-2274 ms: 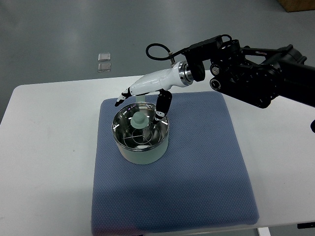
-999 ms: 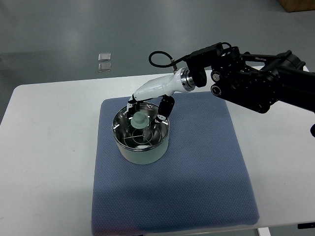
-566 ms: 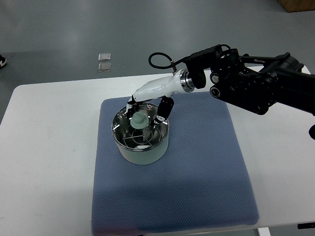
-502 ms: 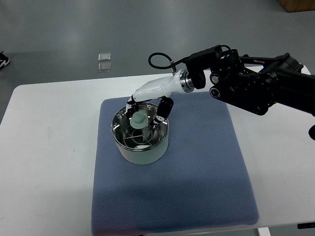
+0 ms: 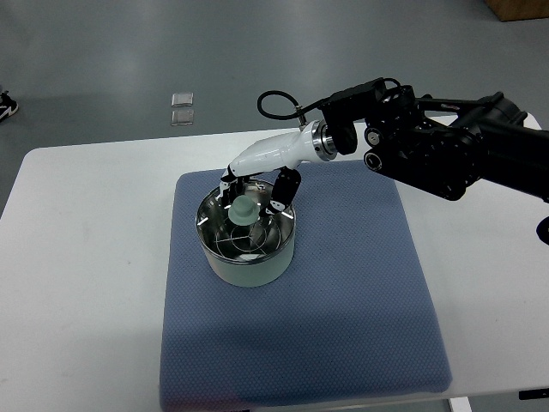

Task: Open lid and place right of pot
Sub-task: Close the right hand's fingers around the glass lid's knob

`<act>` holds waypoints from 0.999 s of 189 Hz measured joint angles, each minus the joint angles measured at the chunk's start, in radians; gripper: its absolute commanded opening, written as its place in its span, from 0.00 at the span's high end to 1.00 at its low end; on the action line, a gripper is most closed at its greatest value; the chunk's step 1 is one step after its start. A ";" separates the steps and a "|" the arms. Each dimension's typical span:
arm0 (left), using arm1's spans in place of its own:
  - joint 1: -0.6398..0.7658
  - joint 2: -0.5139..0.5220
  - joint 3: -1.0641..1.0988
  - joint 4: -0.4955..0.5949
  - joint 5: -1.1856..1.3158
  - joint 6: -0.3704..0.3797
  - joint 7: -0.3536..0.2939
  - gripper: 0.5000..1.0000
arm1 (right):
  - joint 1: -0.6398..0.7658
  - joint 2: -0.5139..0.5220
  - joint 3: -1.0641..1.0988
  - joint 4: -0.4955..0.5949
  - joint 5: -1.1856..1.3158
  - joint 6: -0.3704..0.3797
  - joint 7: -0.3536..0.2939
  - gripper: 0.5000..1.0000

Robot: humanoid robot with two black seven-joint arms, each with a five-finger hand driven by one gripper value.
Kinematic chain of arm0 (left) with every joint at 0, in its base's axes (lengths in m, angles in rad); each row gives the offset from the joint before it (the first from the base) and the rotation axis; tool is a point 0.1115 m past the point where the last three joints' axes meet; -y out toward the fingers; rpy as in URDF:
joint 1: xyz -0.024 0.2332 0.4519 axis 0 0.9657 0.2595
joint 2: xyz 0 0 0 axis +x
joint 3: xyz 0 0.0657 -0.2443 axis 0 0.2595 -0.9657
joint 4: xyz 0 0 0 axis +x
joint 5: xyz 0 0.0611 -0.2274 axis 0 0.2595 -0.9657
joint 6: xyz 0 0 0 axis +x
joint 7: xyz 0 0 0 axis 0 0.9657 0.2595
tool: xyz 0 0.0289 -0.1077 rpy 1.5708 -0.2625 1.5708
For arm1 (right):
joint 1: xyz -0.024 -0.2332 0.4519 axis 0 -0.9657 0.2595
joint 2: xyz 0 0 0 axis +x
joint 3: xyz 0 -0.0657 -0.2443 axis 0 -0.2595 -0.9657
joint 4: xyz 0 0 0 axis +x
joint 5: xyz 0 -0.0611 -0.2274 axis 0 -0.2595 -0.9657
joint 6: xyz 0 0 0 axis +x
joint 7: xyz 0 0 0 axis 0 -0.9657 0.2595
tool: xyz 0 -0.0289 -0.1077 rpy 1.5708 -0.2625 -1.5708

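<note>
Robot hand poised over a lidded pot on a blue mat.

The right robot hand [image 5: 257,190] straddles the lid [image 5: 244,225] knob [image 5: 243,209] directly beneath, fingers [image 5: 281,194] curled around it; a firm grasp cannot be confirmed. The pot [image 5: 246,239] sits on the mat [image 5: 343,283], atop the bench [image 5: 86,257].

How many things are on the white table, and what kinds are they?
Pots: 1, the pot
Lids: 1, the lid on the pot, with a pale knob
Mats: 1, the blue mat
Robot hands: 1, the right robot hand above the lid
Total: 4
</note>
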 measured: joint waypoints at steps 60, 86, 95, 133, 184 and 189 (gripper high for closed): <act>0.000 0.000 0.000 0.000 0.000 0.000 0.000 0.00 | 0.001 0.006 0.002 -0.002 0.001 0.000 0.000 0.59; 0.000 0.000 0.000 -0.001 -0.001 0.000 0.000 0.00 | 0.001 0.007 0.002 -0.002 0.001 0.000 0.000 0.64; 0.000 0.000 0.000 -0.001 -0.001 0.000 0.000 0.00 | 0.001 0.007 0.002 -0.002 0.001 0.000 0.000 0.67; 0.000 0.000 0.000 -0.001 -0.001 0.000 -0.001 0.00 | 0.002 0.007 0.002 -0.002 0.000 0.000 0.000 0.71; 0.001 0.000 -0.002 0.000 -0.001 0.000 -0.002 0.00 | 0.001 0.007 0.001 -0.002 0.001 0.000 0.000 0.92; 0.001 0.000 -0.002 0.000 -0.001 0.000 -0.002 0.00 | 0.001 0.007 0.001 -0.002 0.001 0.000 0.000 0.94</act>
